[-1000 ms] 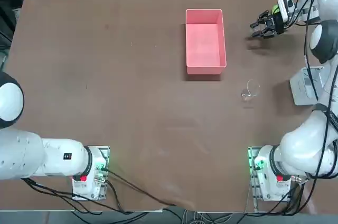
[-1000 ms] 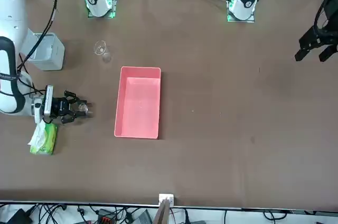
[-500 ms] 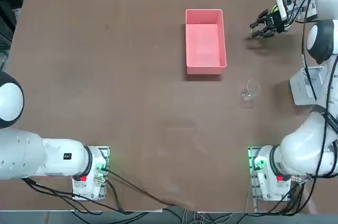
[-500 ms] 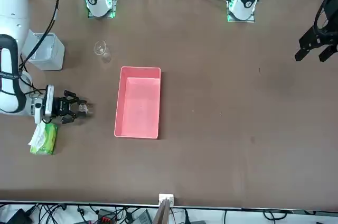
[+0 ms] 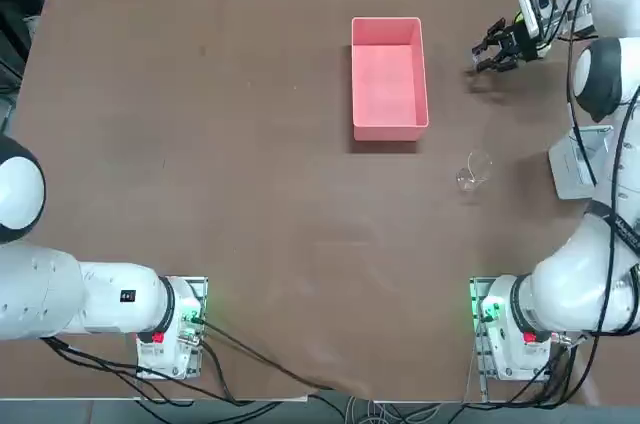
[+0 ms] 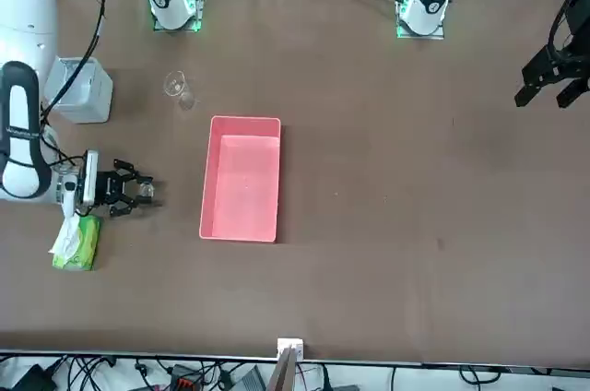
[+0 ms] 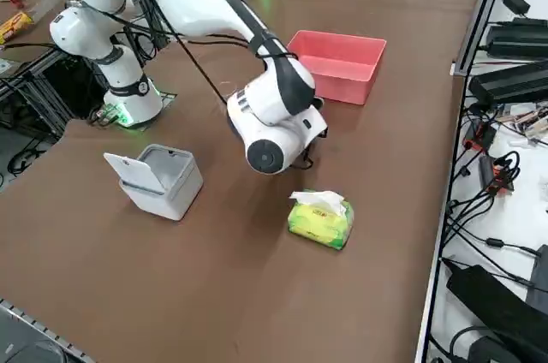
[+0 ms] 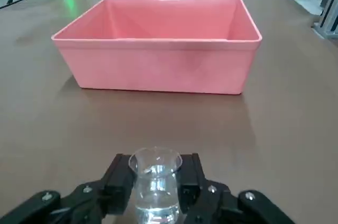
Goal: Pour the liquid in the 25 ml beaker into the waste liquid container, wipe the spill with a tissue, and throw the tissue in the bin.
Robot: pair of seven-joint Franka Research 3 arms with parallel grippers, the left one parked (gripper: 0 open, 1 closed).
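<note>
At the far right part of the table (image 5: 220,124), the right arm stretches out from its base, forearm bent sideways, so the right gripper (image 8: 156,182) sits low over the brown surface and points slanting down toward the waste liquid container (image 8: 157,44). Its fingers (image 8: 119,179) are clamped on the 25 ml beaker (image 8: 155,182), which stands upright between them with clear liquid in it. Ahead of the gripper, well apart, the pink container sits with nothing visible inside. Behind the gripper, just beside the wrist, lies the green pack (image 7: 319,222) with the tissue (image 7: 320,202) sticking up. Farther back toward the arm's base stands the bin (image 7: 158,179), lid open. A larger glass beaker (image 5: 474,170) stands between the gripper and the base.
</note>
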